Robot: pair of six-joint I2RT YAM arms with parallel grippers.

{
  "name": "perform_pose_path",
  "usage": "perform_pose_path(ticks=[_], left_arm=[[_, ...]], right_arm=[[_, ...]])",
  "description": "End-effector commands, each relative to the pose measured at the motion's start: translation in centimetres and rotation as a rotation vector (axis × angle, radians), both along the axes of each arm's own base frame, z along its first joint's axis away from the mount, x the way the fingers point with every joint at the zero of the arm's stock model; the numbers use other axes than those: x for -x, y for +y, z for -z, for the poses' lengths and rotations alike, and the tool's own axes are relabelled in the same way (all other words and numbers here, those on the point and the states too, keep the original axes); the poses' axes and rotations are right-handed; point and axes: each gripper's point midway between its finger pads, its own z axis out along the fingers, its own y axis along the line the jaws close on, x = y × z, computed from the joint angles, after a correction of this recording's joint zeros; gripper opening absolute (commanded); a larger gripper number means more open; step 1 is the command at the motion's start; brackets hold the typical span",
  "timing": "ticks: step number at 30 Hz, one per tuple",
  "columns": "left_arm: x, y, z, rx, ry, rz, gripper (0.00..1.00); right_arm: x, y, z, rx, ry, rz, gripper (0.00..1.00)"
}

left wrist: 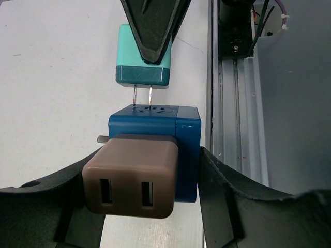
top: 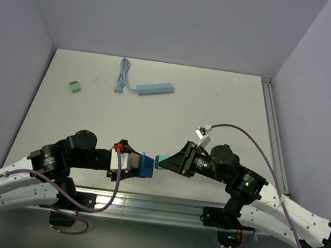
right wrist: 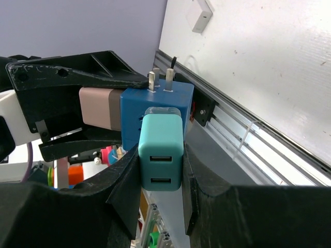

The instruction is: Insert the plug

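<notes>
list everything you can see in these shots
table: 1, white, under everything
cube adapter: 1, blue, held in left fingers
teal plug: 1, teal, held in right fingers, prongs at cube adapter's socket face
charger: 1, brown, plugged into cube adapter's side
power strip: 1, light blue, far middle of table
connector: 1, green, far left of table
small box: 1, white, left side of table
cables: 2, purple, robot's own wiring
left fingers: 2, black, clamping cube adapter
right fingers: 2, black, clamping teal plug
</notes>
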Motion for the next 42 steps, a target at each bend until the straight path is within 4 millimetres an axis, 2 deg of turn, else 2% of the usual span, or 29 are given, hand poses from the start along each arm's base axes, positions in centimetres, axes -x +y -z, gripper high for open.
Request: perform_pose_path(ticks=[1,9,15,24,31,36,42], left_arm=[[0.1,-0.6,-3.4,0.108,-0.062,0.024,0.00],[-0.2,-0.6,-3.6,0.117,-0.070,0.005,0.00],[-0.3,-0.4,-3.8,0.123,-0.074,-0.005,0.00],[-0.4,-0.4,-3.9,0.124,-0.081,-0.010,0.00],[-0.3,-0.4,-3.9,0.125,-0.075,-0.003,0.00],[0.2,-0.4,-4.0,0.138,-0.076,0.021,0.00],[0.4,-0.3,-4.1,0.144,-0.076,0.026,0.00]], right_arm=[[0.1,1.0,-2.9,-0.080,-0.034,-0.018,0.00],[1.0,1.7,-3.0,-0.084,-0.016,-0.064,0.00],[1.2,1.3,-2.1,-0.054,0.000,-0.054,0.00],[1.4,0.7,-2.1,-0.068,0.007,-0.046,0.00],[1.1,0.8,-1.5,-0.050,0.012,-0.031,0.00],[0.0,0.8,-0.7,0.001,0.008,0.019,0.00],[-0.4,0.9,-0.9,-0.002,0.000,0.036,0.00]])
